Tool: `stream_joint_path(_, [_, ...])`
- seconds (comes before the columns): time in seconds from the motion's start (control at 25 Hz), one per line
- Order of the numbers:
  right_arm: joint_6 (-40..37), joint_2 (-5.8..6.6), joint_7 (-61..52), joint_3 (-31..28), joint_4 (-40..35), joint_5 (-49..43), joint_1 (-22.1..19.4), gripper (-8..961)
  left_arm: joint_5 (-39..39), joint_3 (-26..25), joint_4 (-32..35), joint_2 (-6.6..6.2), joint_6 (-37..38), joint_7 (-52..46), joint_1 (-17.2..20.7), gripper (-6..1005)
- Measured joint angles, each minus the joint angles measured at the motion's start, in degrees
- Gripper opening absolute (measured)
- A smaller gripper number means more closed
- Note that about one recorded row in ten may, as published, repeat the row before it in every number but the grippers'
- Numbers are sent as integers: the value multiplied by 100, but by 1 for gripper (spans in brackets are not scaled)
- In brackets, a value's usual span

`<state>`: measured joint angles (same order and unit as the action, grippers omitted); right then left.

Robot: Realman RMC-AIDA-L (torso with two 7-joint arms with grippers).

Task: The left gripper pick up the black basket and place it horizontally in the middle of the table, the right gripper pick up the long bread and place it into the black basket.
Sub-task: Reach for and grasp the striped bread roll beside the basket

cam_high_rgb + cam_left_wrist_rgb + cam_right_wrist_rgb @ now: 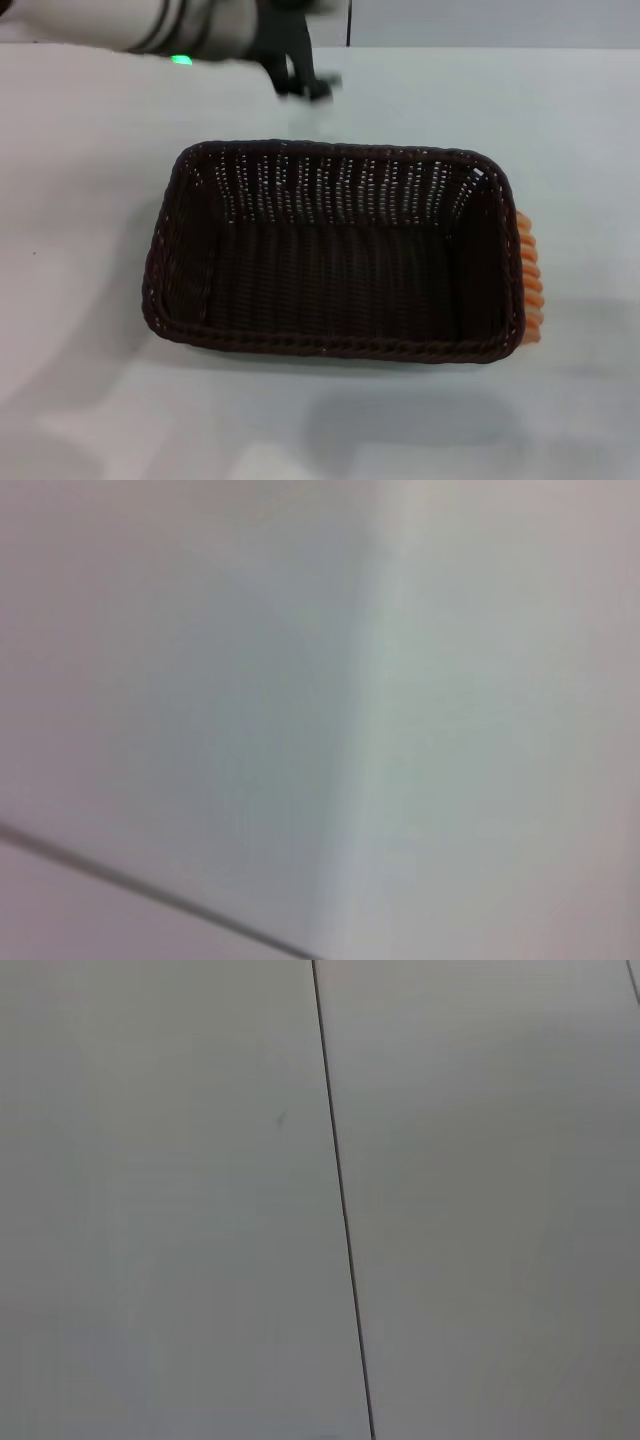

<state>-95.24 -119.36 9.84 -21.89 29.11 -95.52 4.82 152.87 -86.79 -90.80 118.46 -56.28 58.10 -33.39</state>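
Note:
The black basket (335,250) lies lengthwise across the middle of the white table (90,200), empty inside. The long bread (530,280) lies on the table against the basket's right outer wall, mostly hidden behind the rim. My left gripper (305,88) hangs above the table just beyond the basket's far rim, clear of it and holding nothing. The left arm with its green light (181,60) reaches in from the top left. My right gripper is out of view. Both wrist views show only bare white surface.
A thin dark seam (340,1200) crosses the white surface in the right wrist view, and another seam (150,890) shows in the left wrist view. The table's far edge (480,47) runs along the top.

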Motion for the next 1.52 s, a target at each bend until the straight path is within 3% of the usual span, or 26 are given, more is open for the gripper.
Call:
stream_joint_path(0.04, [-4, -2, 0, 1, 1, 0, -3, 733, 0, 0, 0, 0, 0, 0, 0, 796])
stream_joint_path(0.08, [-10, -3, 0, 1, 1, 0, -8, 733, 120, 193, -378, 1, 1282, -2, 617, 795])
stream_joint_path(0.12, [-12, -3, 0, 0, 0, 0, -11, 733, 131, 266, -451, 0, 1707, -6, 801, 794])
stream_joint_path(0.2, [-14, -4, 0, 1, 0, -1, -14, 733, 135, 556, -638, -5, 3424, -24, 1490, 793])
stream_joint_path(0.24, [-14, -4, 0, 1, -1, -1, -15, 733, 115, 798, -642, -12, 4745, -27, 1913, 793])
stream_joint_path(0.28, [-14, -5, 0, 3, -5, -2, -15, 732, 107, 927, -609, -11, 5313, -28, 2087, 792])
stream_joint_path(0.4, [8, -12, 0, 43, -24, -2, -17, 732, 124, 1581, 12, -29, 8207, -75, 2708, 791])
stream_joint_path(0.56, [-6, -12, 6, 258, -49, -2, -19, 732, 144, 1942, 999, -35, 11153, -802, 3138, 790])
stream_joint_path(0.68, [-40, -6, 47, 547, -95, -2, -28, 732, 168, 1790, 1367, -50, 11931, -1996, 3398, 789])
stream_joint_path(0.72, [-58, -7, 49, 662, -121, -2, -31, 732, 168, 1790, 1367, -50, 11931, -1996, 3398, 788])
stream_joint_path(0.76, [-67, -8, 51, 795, -138, -2, -31, 732, 194, 1426, 1864, -59, 12006, -3157, 3491, 788])
stream_joint_path(0.84, [-75, -9, 51, 1076, -151, -2, -23, 733, 228, 1248, 2160, -57, 11980, -3561, 3479, 789])
stream_joint_path(0.92, [14, -4, 67, 1392, -149, 5, 16, 733, 290, 804, 3172, -52, 12059, -4414, 3233, 790])
stream_joint_path(1.2, [973, -9, 72, 1566, -11, 16, 232, 736, 311, 580, 4558, -34, 12161, -4859, 2696, 793])
stream_joint_path(1.52, [1844, -22, 78, 1573, 139, 34, 602, 747, 315, 603, 4923, -39, 12084, -4877, 2473, 794])
